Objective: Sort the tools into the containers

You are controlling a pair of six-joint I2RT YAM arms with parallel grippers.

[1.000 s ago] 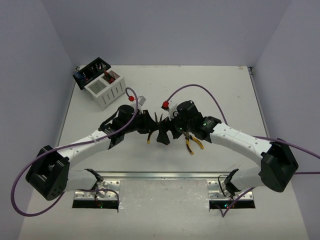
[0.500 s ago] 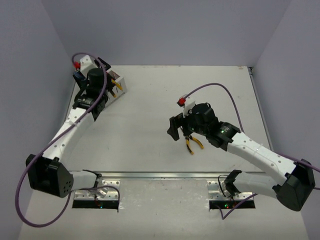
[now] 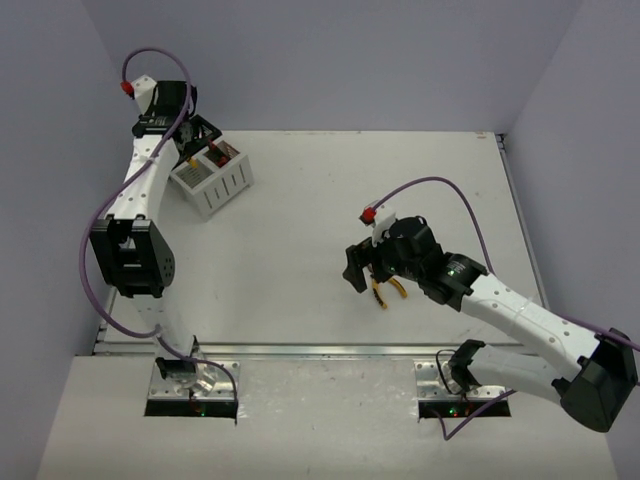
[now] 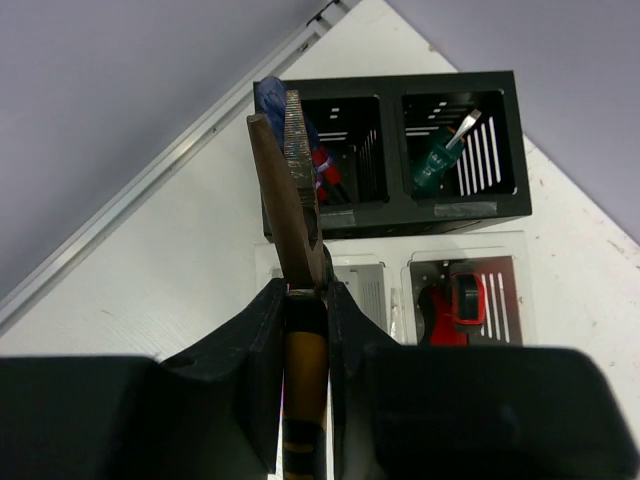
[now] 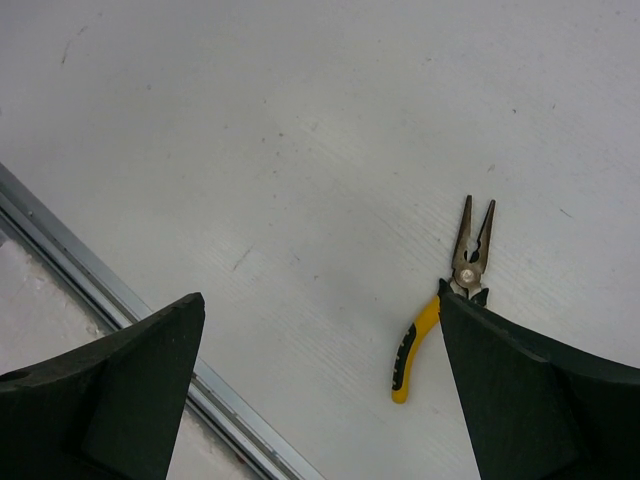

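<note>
Left end effector (image 4: 305, 300) clenched on pliers (image 4: 292, 190), nose up over bins (image 4: 395, 212). Right end effector (image 5: 320, 400) released above second pliers (image 5: 440, 320), flat on worktop (image 5: 250, 150), off-centre in its gap; right arm nearer.

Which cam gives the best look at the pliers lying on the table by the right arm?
Right wrist: the pliers lie in plain sight, jaws parted, one yellow handle clear, the other behind a finger. Top external shows them small, partly hidden by the right gripper. Left wrist doesn't show them.
</note>
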